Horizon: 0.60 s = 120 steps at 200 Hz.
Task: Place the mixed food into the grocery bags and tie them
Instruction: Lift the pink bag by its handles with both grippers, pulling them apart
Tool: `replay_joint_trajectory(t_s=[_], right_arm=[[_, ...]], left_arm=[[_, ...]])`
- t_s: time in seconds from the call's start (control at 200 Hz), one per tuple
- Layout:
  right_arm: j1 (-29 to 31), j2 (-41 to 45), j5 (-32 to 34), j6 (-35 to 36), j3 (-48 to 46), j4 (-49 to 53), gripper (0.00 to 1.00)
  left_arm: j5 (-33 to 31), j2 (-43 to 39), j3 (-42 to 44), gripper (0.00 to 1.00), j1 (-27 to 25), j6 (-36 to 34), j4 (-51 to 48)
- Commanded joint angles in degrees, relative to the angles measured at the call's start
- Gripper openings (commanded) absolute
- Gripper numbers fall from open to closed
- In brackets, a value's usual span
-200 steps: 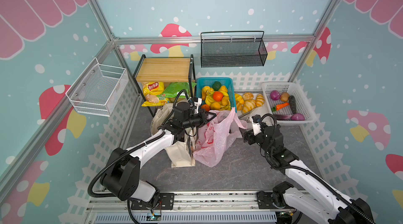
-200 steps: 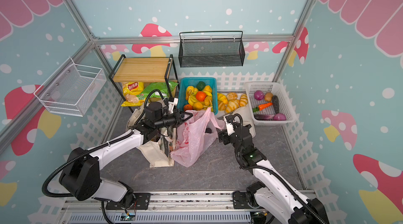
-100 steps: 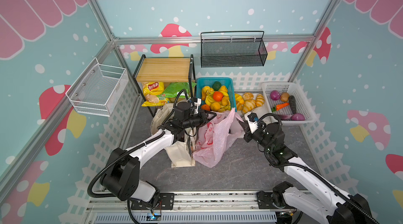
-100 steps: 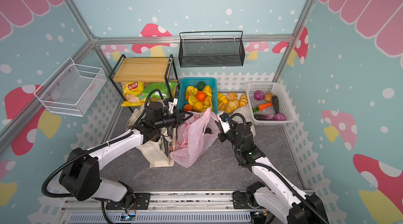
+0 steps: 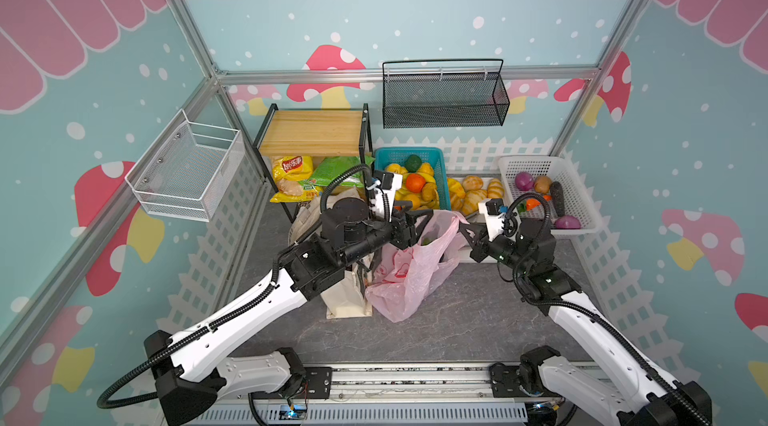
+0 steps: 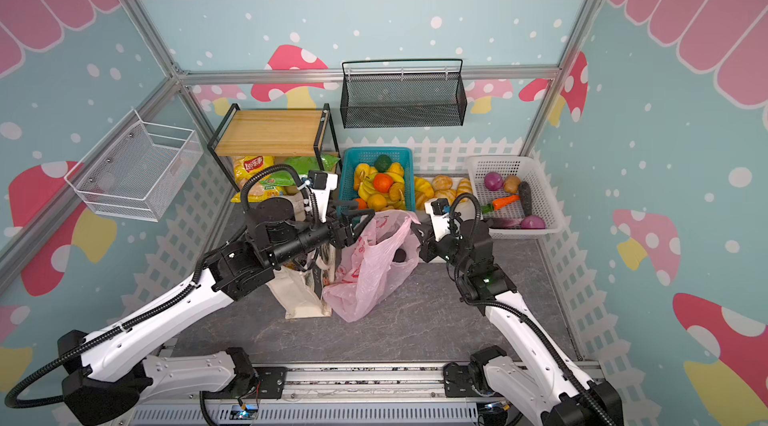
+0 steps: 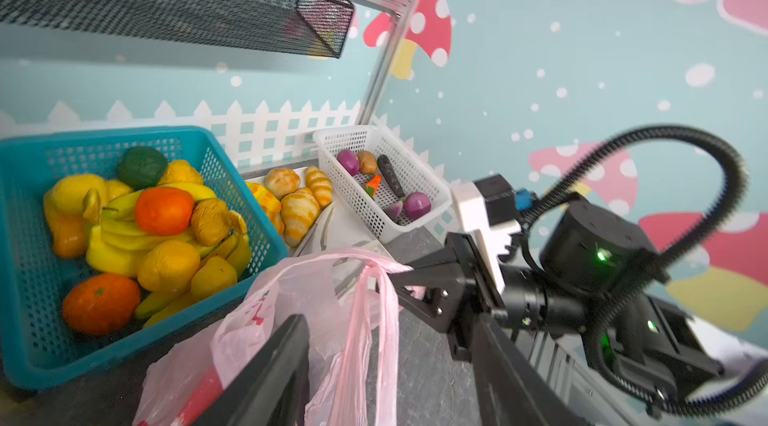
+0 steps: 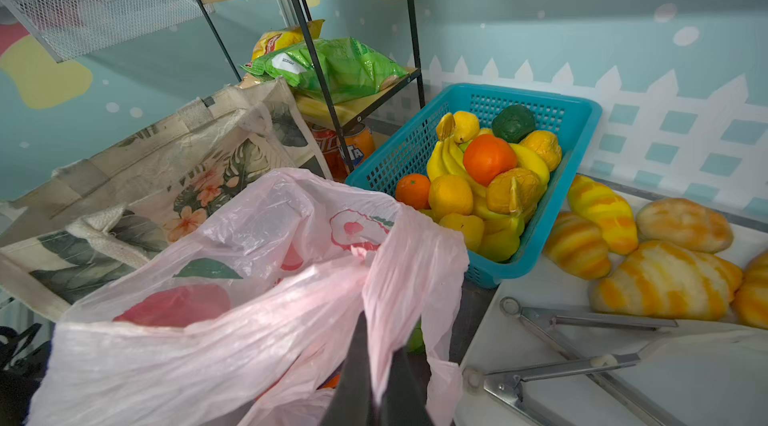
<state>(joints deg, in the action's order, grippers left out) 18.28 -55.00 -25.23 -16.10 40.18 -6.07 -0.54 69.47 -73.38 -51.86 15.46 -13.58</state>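
Pink bag: a thin translucent pink plastic carrier bag with red print [image 5: 409, 278] stands slumped on the grey marbled desk [image 5: 457, 320], mouth up, between the two arms.
Canvas tote: a cream canvas tote with a leaf-and-flower print [image 5: 347, 299] stands touching the pink bag, partly under the left arm.
Right fingers [image 5: 467, 233]: closed, pinching the pink bag's handle at the rim.
Left fingers [image 7: 270, 366]: parted, above and to the left of the pink bag, not clamping it.
Bag contents: a dark round shape [image 6: 401, 255] shows through the plastic, too unclear to name.
Behind: a teal plastic basket of toy fruit [image 5: 440, 170] sits just beyond the pink bag.
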Motion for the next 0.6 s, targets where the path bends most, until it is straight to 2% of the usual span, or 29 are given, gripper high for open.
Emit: replay_joint_trajectory(t_s=[0.0, 0.265, 0.35, 0.425, 0.495, 0.545, 0.595], right_arm=[[-1.2, -0.6, -5.0, -3.0, 2.0, 0.3, 0.00], [-4.1, 0.0, -6.5, -6.0, 1.0, -0.4, 0.00], [-4.7, 0.4, -6.5, -6.7, 0.3, -0.8, 0.00], [-5.2, 0.9, -6.0, -7.1, -0.4, -0.9, 0.00], [-5.6, 1.8, -5.3, -7.3, -0.8, -0.9, 0.00], [-5.8, 2.8, -4.9, -7.0, -1.0, -0.8, 0.00], [-5.8, 4.3, -4.7, -6.2, -1.1, -0.8, 0.00]], left_arm=[[-6.5, 4.8, -3.3, 0.66, -3.6, -13.6, -10.1], [-15.2, 16.7, -11.8, 0.67, -8.7, -22.1, -16.8], [-16.4, 19.9, -13.3, 0.64, -9.1, -23.1, -17.0], [-16.4, 21.8, -14.1, 0.56, -9.1, -23.0, -16.7], [-16.4, 22.8, -14.5, 0.45, -9.1, -22.3, -16.3], [-16.7, 22.6, -14.5, 0.35, -9.1, -21.6, -16.0], [-17.1, 21.3, -14.0, 0.18, -9.1, -20.8, -15.0]])
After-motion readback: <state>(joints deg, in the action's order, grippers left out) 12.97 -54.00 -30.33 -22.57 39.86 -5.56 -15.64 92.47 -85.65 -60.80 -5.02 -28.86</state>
